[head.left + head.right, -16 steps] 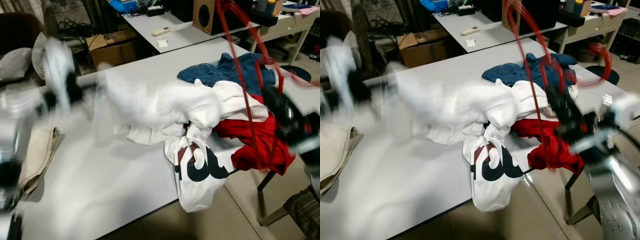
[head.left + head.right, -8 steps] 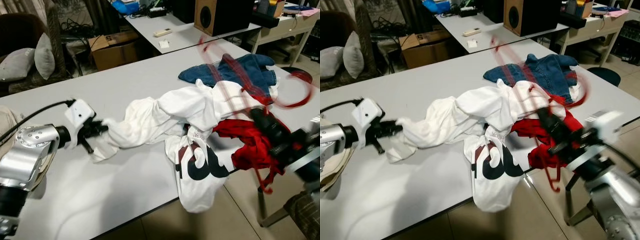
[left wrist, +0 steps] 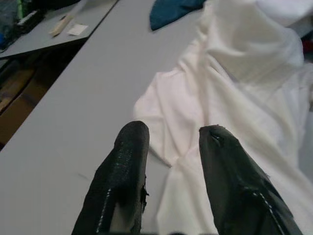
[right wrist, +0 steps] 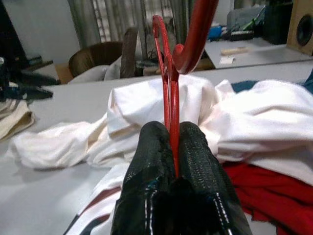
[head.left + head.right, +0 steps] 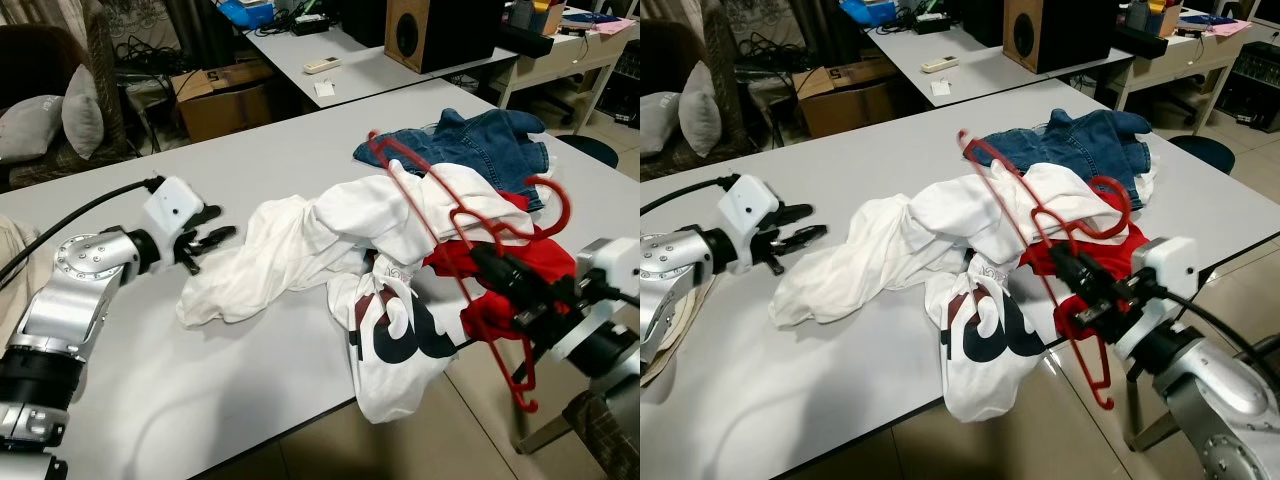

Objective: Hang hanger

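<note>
The right gripper (image 5: 1080, 275) is pinching the red plastic hanger (image 5: 1035, 225) above the clothes pile at the tabletop's (image 5: 840, 330) right edge. The left gripper (image 5: 215, 238), spread, hovers beside the white shirt (image 5: 290, 250). Hanging is not yet done.

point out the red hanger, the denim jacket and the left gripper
red hanger (image 5: 1012, 203): right eye view, on its long arm.
denim jacket (image 5: 478, 140): left eye view, mid-fabric.
left gripper (image 5: 222, 236): left eye view, between its open fingertips.

Glossy red plastic hanger (image 5: 455, 215), matt cloth
</note>
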